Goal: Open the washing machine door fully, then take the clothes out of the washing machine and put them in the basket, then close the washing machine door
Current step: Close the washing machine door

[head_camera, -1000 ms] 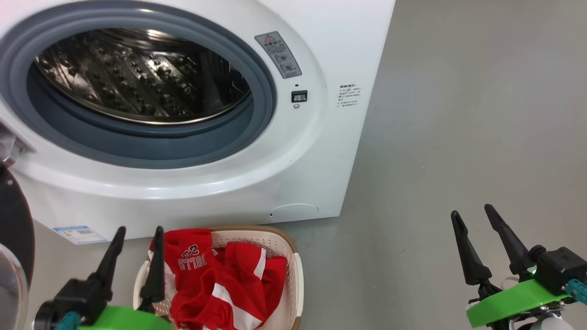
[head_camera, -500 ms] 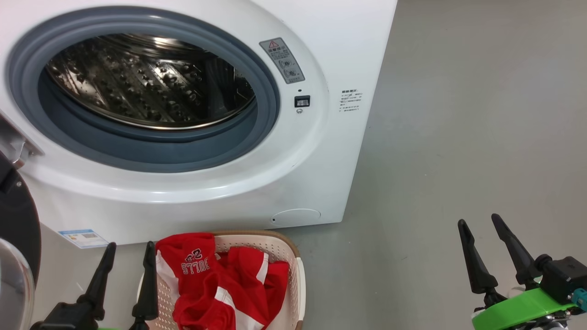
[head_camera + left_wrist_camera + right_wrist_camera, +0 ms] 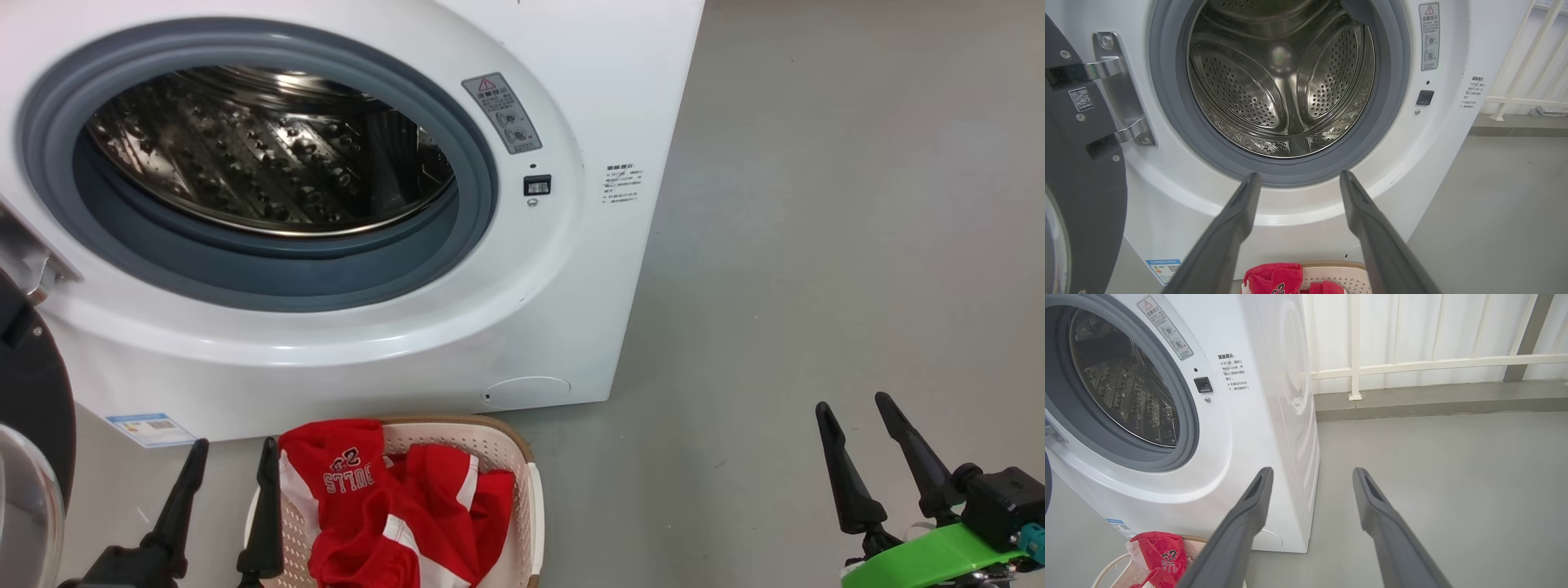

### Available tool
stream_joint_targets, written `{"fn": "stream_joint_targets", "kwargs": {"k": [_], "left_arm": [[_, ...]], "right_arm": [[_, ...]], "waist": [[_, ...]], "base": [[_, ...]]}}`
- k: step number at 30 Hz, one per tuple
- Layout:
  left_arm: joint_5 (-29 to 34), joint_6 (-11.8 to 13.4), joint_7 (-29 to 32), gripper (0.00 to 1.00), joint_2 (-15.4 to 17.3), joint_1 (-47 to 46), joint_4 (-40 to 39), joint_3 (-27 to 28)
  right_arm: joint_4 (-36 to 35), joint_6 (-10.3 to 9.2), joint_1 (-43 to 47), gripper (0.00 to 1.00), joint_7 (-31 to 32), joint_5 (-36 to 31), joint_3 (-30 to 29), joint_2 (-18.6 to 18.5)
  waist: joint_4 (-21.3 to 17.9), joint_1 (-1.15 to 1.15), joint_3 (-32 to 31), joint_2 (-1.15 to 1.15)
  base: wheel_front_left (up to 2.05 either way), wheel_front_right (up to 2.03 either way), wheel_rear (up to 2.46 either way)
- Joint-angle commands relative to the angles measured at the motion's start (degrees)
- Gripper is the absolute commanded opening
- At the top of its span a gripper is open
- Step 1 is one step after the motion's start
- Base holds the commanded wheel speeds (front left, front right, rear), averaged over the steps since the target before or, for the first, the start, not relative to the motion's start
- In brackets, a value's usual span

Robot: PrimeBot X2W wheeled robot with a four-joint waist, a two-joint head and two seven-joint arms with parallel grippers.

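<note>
The left claw (image 3: 234,445) hovered beside the basket (image 3: 524,490), it and the right claw (image 3: 851,402) both spread and empty, the clothes (image 3: 392,510) lay in the basket, the washing machine (image 3: 571,286) looked emptied, and only the open washing machine door (image 3: 28,384) seemed left to close.

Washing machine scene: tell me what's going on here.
The washing machine has been unloaded. Its door stands swung open on the left, and the steel drum looks empty. The red clothes lie in the basket on the floor in front of the machine. The robot's left hand hovers open beside the basket, and the right hand is open off to the right. Neither holds anything. Closing the door is not yet done.
</note>
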Motion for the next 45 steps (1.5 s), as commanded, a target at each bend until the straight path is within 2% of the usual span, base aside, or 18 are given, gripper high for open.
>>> {"fn": "stream_joint_targets", "kwargs": {"k": [1,18,34,45], "left_arm": [[0.9,-0.3,-0.4,1.00,0.3,-0.7,-1.3,2.1],[0.8,-0.3,-0.4,1.00,0.2,-0.9,-1.2,2.1],[-0.2,-0.3,-0.4,1.00,0.2,-0.9,-0.3,2.5],[-2.9,1.2,-0.4,1.00,0.2,-1.1,0.4,1.1]], "right_arm": [[-1.5,0.36,0.0,1.00,-0.4,0.7,1.2,-1.2],[-1.5,0.36,-0.1,1.00,-0.4,0.7,1.1,-1.2],[-1.7,0.36,0.2,1.00,-0.4,0.6,0.9,-1.2],[-1.5,0.36,0.1,1.00,-0.4,0.6,1.0,-1.9]], "waist": [[0.0,0.00,0.0,0.00],[0.3,0.00,0.0,0.00],[0.8,0.00,0.0,0.00],[6.5,0.00,-0.2,0.00]], "base": [[-0.37,0.37,0.00],[-1.03,1.03,0.00],[-0.08,0.08,0.00],[0.00,0.00,0.00]]}}
